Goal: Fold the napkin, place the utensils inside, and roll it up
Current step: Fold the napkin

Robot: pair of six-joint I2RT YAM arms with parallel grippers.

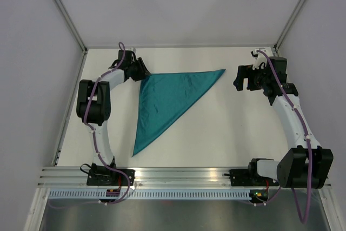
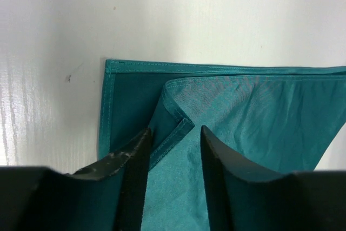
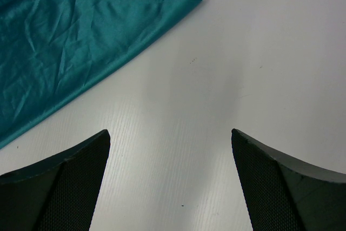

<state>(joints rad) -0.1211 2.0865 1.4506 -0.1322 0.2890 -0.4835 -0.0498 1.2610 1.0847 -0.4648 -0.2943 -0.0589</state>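
You are handling a limp napkin, best pinched at its hemmed corners: the left gripper is straddling its ten o'clock corner half-open, the right gripper is hanging wide, empty.

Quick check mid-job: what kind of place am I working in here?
Probably a lab robot cell: bare white table, blank panel walls, aluminium rail at the near edge, only a teal napkin laid out.
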